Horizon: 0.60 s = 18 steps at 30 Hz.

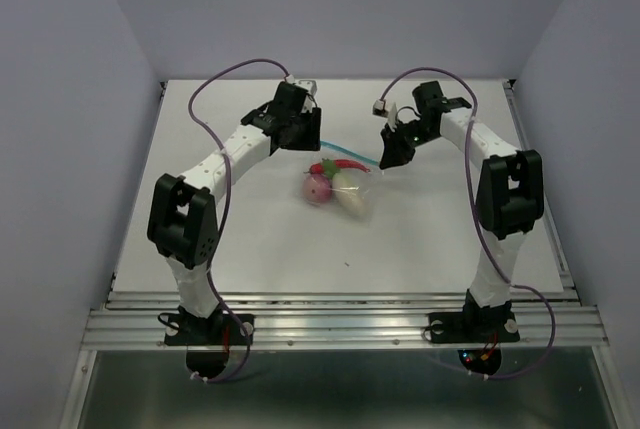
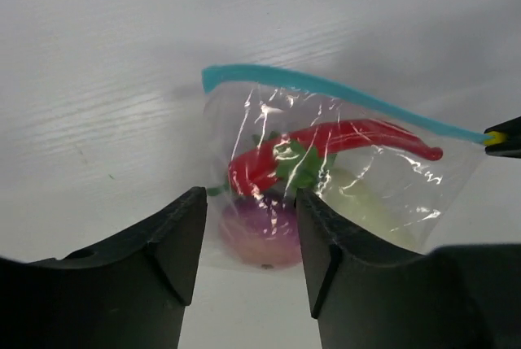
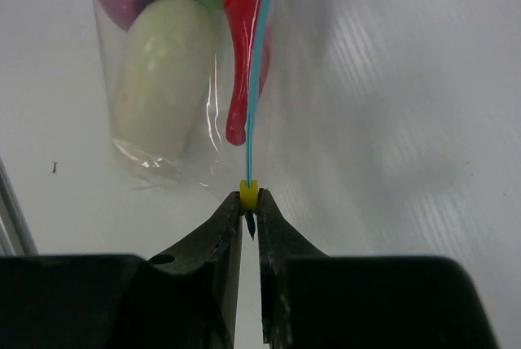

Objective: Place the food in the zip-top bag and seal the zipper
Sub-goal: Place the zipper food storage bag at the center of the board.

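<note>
Centrally on the white table (image 1: 250, 239) lay the zip-top bag (image 1: 340, 189), clear and crinkled, near the table's middle between the two arms.

Contents, all inside the bag:
- a curved red chili (image 2: 342, 137) with a green stem, lying just below the zipper;
- a white radish (image 3: 159, 72), beside the chili;
- a dark purple ball (image 2: 260, 227), touching the chili's stem end.

Zipper (image 2: 326, 85): a thin light blue strip along the bag's far edge, ending in a yellow tab (image 3: 249, 193).

Right gripper (image 3: 250, 207): fingers pinched together on the yellow tab at the zipper's right end.

Left gripper (image 2: 250, 202): fingers (image 2: 179, 235) stood apart with nothing between them, raised near the bag's left end and clear of the plastic. The purple ball showed through the gap.
</note>
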{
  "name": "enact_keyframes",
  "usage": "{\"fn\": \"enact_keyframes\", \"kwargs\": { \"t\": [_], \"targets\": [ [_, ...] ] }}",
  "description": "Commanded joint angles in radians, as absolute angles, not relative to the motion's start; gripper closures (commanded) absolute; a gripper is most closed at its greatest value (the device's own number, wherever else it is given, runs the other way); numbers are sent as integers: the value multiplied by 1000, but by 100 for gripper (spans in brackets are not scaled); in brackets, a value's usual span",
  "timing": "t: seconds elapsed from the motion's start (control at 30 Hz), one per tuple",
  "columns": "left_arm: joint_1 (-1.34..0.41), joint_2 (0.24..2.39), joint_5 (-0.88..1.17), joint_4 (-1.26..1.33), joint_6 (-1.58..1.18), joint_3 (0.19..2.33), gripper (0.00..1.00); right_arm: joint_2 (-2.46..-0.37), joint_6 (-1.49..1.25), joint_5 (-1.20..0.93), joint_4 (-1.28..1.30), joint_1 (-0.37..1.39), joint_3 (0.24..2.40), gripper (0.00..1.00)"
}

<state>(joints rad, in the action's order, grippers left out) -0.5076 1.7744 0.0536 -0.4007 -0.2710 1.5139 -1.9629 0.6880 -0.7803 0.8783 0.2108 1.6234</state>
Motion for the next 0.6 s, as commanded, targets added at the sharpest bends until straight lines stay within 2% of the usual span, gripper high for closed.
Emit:
{"fn": "enact_keyframes", "kwargs": {
  "t": [0.0, 0.1, 0.13, 0.23, 0.3, 0.33, 0.37, 0.43, 0.47, 0.57],
  "targets": [
    [-469, 1813, 67, -402, -221, 1615, 36, -2017, 635, -724, 795, 213, 1725, 99],
    [-446, 1865, 78, -413, -213, 1669, 26, -2074, 633, -701, 772, 213, 1773, 96],
    [-442, 1876, 92, -416, -210, 1680, 25, -2086, 634, -693, 759, 213, 1784, 88],
    [-430, 1901, 84, -422, -204, 1704, 24, -2132, 606, -634, 726, 213, 1822, 77],
    [-425, 1896, 81, -413, -204, 1701, 15, -2146, 595, -594, 707, 213, 1835, 67],
    [-420, 1890, 84, -402, -204, 1697, 11, -2154, 592, -560, 692, 213, 1836, 60],
    [-420, 1881, 81, -390, -207, 1689, 2, -2154, 578, -542, 681, 213, 1839, 42],
    [-419, 1870, 71, -388, -215, 1687, 1, -2151, 565, -494, 664, 213, 1841, 16],
    [-417, 1856, 58, -382, -224, 1683, 1, -2137, 558, -485, 658, 213, 1844, 0],
    [-416, 1813, 42, -368, -236, 1657, 1, -2073, 558, -471, 658, 213, 1838, 0]
  ]
}}
